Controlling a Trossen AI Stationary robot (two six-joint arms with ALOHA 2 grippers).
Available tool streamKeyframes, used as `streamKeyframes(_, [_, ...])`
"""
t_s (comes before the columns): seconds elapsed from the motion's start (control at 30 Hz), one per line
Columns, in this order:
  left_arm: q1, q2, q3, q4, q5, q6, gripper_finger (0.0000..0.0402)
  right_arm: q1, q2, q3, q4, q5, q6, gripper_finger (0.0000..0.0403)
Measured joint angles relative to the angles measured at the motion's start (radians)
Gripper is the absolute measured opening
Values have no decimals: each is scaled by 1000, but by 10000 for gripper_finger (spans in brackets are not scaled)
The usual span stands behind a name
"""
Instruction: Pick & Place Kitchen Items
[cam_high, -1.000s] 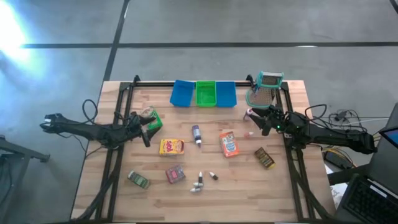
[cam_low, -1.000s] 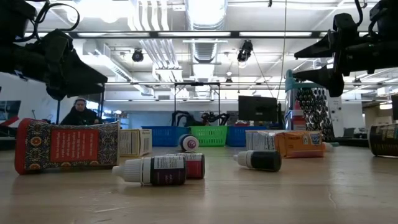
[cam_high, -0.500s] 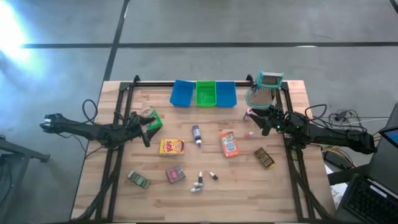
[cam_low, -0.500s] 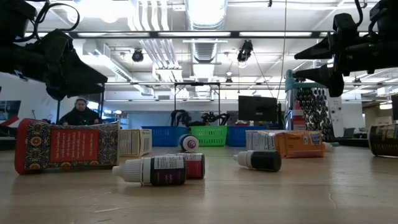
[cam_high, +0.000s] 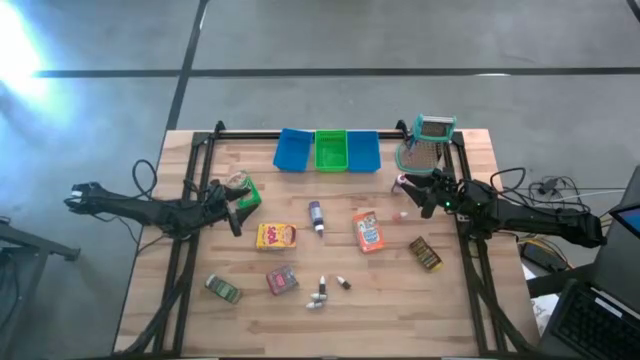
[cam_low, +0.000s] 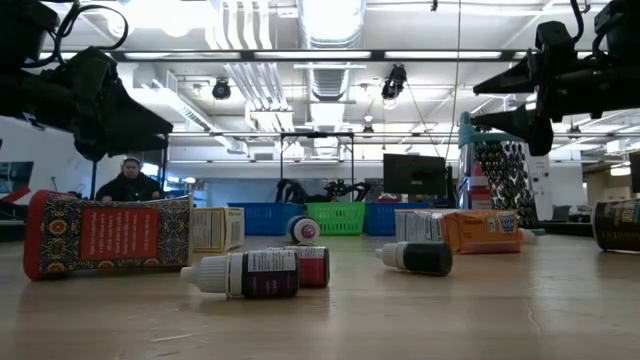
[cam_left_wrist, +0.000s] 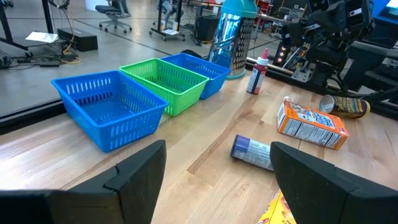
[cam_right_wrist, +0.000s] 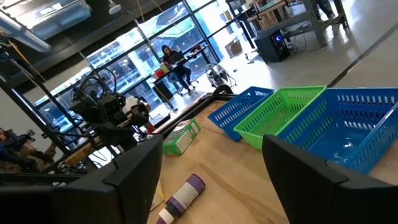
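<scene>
Wooden bench (cam_high: 330, 320) in the high view: the left tool (cam_high: 237, 209) hovers open and empty beside the green packet (cam_high: 243, 189), the yellow-red box (cam_high: 276, 236) nearby; the right tool (cam_high: 421, 195), also open, hangs near the small white bottle (cam_high: 399, 182), with the orange box (cam_high: 368, 230) and brown packet (cam_high: 425, 254) close. In the left wrist view, the blue bin (cam_left_wrist: 109, 106) and green bin (cam_left_wrist: 165, 78) hold nothing, and the purple bottle (cam_left_wrist: 252, 152) lies just ahead.
</scene>
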Motion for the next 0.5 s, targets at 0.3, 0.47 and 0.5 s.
streamKeyframes(0.3, [0,0,0,0,-4,0,294,0,0,0,0,0,0,305])
streamKeyframes(0.47, [0,0,0,0,-4,0,294,0,0,0,0,0,0,322])
streamKeyframes(0.5, [0,0,0,0,-4,0,294,0,0,0,0,0,0,325])
